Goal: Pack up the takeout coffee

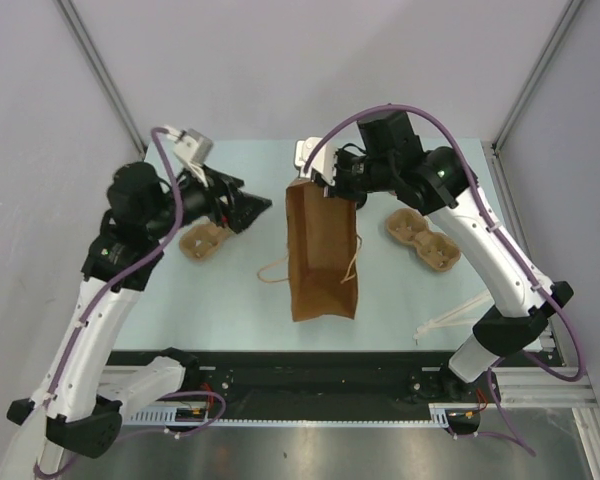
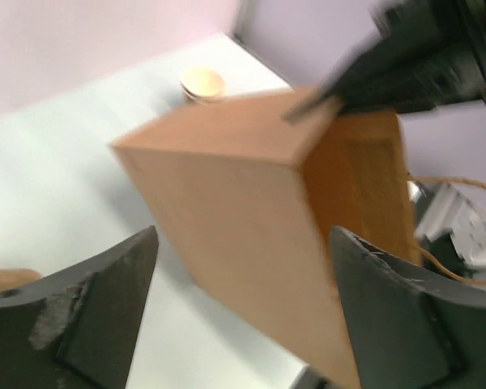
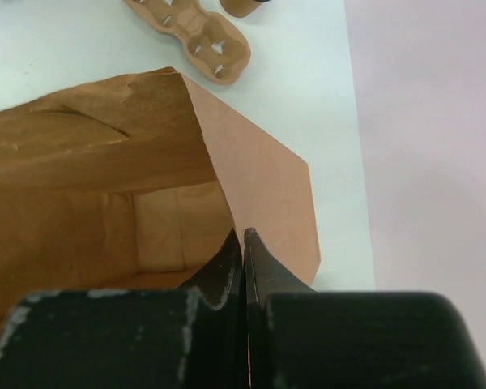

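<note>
right pincer: pinching the paper bag rim so its mouth gapes for loading
left pincer: spread wide, empty
takeout coffee: on the table beyond the bag, not packed yet

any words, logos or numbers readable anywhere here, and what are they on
None: no word, label, brand, number or sign can be read in any view.
paper bag: plain brown on every side shown, inside too.
cup tray by the right arm: bare pulp, no print.
cup tray by the left arm: bare pulp, no print.
The left wrist view is motion-blurred, so fine print there would not show.
</note>
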Tool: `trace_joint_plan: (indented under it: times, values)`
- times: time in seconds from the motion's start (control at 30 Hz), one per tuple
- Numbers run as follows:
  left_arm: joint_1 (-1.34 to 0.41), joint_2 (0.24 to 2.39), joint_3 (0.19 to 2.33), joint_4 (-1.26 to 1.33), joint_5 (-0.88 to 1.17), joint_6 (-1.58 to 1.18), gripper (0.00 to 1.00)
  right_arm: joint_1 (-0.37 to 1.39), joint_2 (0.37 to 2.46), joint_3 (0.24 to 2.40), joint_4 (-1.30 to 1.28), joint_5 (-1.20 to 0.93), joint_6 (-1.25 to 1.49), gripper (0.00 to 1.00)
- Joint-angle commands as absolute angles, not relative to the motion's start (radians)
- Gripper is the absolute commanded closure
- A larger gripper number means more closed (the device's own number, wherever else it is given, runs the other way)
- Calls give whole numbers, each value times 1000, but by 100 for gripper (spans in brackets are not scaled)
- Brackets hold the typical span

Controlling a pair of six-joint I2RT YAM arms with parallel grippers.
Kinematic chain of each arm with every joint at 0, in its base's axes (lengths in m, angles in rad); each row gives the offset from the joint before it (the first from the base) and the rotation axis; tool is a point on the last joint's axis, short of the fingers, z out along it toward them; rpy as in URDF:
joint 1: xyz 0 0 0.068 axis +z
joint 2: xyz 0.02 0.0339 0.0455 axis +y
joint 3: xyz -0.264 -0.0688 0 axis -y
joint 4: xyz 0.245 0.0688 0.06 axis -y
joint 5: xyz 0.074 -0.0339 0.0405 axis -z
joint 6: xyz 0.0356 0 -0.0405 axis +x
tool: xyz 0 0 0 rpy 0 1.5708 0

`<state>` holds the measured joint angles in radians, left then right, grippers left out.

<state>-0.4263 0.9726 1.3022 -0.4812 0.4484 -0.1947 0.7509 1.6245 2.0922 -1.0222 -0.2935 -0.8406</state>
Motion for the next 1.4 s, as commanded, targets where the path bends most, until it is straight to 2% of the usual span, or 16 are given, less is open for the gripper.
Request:
trace_joint_plan:
  times: [0.0, 0.1, 0.23, 0.47, 0.7, 0.83, 1.1, 1.23, 1.37]
  values:
    - [-203, 991, 1442, -472, 705, -129, 4, 724, 1557, 2137, -1074, -389, -891, 100]
    - [-102, 1043, 1512, -533, 773, -4, 1, 718, 1565, 2143, -1091, -402, -879, 100]
    - [-40, 1187, 1650, -821, 768, 272, 0, 713, 1578, 2149, -1085, -403, -833, 100]
    - [-29, 1491, 1767, -1049, 559, 781, 0, 703, 1582, 2140, -1066, -417, -787, 100]
    - [-28, 1721, 1868, -1110, 535, 1070, 1, 696, 1586, 2131, -1049, -434, -769, 100]
    - [-26, 1902, 2008, -1181, 552, 1185, 9, 687, 1597, 2129, -1048, -451, -762, 100]
    - [-35, 2060, 1991, -1092, 566, 1393, 16, 666, 1608, 2122, -1049, -448, -727, 100]
    - [-64, 2092, 1947, -1046, 505, 1506, 18, 655, 1606, 2108, -1042, -465, -715, 100]
    - [-94, 2137, 1927, -1014, 439, 1591, 25, 649, 1606, 2082, -1026, -485, -701, 100]
